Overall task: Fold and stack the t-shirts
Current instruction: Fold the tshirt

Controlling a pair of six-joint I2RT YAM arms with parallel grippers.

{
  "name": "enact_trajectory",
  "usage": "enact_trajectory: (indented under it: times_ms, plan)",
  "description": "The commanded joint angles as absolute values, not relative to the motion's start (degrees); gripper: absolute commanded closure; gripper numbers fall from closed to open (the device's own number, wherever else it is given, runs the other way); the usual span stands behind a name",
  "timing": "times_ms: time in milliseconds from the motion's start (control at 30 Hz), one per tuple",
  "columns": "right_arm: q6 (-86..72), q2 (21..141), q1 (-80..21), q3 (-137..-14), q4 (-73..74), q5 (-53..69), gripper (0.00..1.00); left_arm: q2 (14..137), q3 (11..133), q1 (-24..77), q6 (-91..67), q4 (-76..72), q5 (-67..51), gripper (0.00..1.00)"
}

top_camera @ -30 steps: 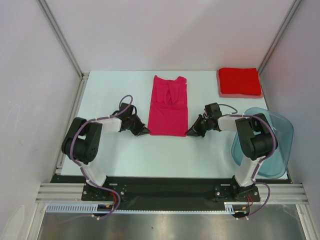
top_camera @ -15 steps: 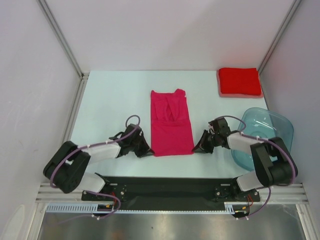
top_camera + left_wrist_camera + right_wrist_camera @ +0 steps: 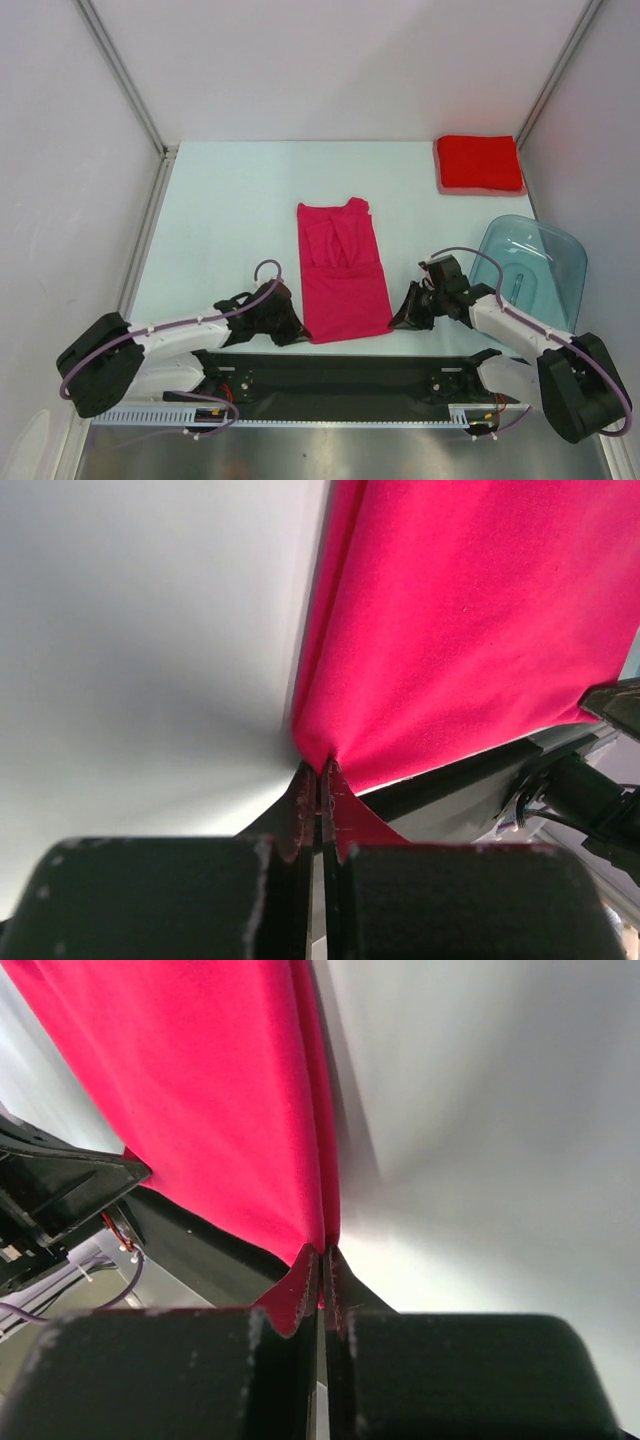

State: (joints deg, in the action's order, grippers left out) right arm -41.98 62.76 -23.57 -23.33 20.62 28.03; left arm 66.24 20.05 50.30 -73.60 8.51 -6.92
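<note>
The magenta-pink t-shirt (image 3: 342,270) lies folded into a long strip on the white table, its near edge at the table's front edge. My left gripper (image 3: 295,332) is shut on its near left corner; the left wrist view shows the cloth (image 3: 460,630) pinched at the fingertips (image 3: 320,772). My right gripper (image 3: 396,322) is shut on its near right corner, with the cloth (image 3: 200,1100) pinched in the right wrist view too. The red t-shirt (image 3: 479,165) lies folded at the far right corner.
A translucent blue-grey plastic tub (image 3: 530,280) leans at the right side of the table. The black base rail (image 3: 340,375) runs along the near edge just below the shirt's edge. Grey walls enclose the table.
Both grippers have pulled the pink shirt toward the near edge, sliding it down the table. Both arms have stretched out low; the tub has stayed in place at the right.
</note>
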Motion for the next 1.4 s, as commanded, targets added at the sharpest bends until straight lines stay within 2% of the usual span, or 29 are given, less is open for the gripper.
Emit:
enact_trajectory:
  times_ms: [0,233,500,933,1367]
  plan:
    - [-42.01,62.75,-23.91,-25.39,22.5,26.89,1.0,63.11,21.88,50.63,-74.71,14.14,-3.35,1.0]
    - [-38.76,73.11,-22.68,-37.85,21.45,26.98,1.0,65.29,30.04,39.74,-66.55,18.37,-7.63,1.0]
    - [-34.9,90.94,-19.34,-55.7,21.8,29.0,1.0,78.46,43.4,29.63,-58.45,18.72,-11.42,1.0]
    - [-31.82,111.25,-15.38,-82.69,27.33,32.78,1.0,98.6,71.52,20.92,-48.96,23.9,-15.02,1.0]
    - [-33.48,124.45,-12.92,-100.62,28.74,36.39,1.0,111.44,85.69,15.65,-46.32,24.88,-19.68,1.0]
